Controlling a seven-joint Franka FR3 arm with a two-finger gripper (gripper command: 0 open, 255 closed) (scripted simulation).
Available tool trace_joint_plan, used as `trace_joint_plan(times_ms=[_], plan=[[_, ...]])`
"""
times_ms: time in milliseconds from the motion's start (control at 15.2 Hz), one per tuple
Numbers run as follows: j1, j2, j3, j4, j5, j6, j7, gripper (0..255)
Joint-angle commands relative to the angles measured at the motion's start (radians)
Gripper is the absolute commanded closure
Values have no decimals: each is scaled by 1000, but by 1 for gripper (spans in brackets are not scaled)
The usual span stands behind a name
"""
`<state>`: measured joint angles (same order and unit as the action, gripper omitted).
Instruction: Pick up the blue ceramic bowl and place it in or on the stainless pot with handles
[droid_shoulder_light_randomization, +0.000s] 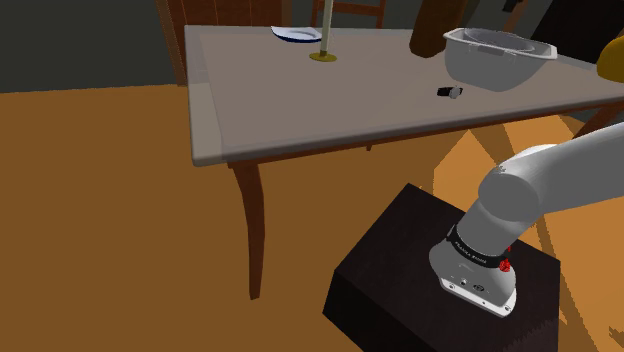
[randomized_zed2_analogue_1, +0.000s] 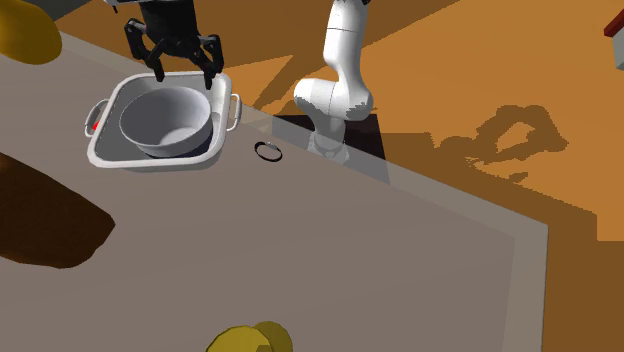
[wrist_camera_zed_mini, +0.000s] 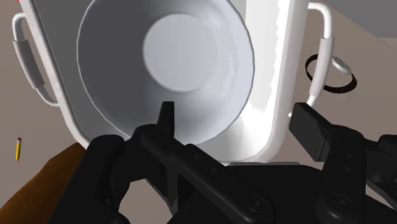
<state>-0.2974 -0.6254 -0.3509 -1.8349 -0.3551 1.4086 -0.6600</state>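
In the second exterior view, a white, round-cornered rectangular pot (randomized_zed2_analogue_1: 108, 150) with two loop handles stands on the grey surface (randomized_zed2_analogue_1: 400, 260). The smooth, pale grey round bowl (randomized_zed2_analogue_1: 165, 120) sits upright inside it. The black jaws point down over the pot's rim, spread apart, clasping nothing. Further right lies a small black ring (randomized_zed2_analogue_1: 267, 151), then the white arm (randomized_zed2_analogue_1: 340, 60), rising upright.
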Motion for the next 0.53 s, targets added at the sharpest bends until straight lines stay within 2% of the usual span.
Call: trace_joint_plan(times_ms=[0, 66, 330, 462], plan=[[0, 0, 0, 0, 0, 0, 0, 0], [0, 0, 0, 0, 0, 0, 0, 0], [8, 68, 19, 188, 18, -123, -21, 0], [8, 68, 19, 188, 18, -123, -21, 0]])
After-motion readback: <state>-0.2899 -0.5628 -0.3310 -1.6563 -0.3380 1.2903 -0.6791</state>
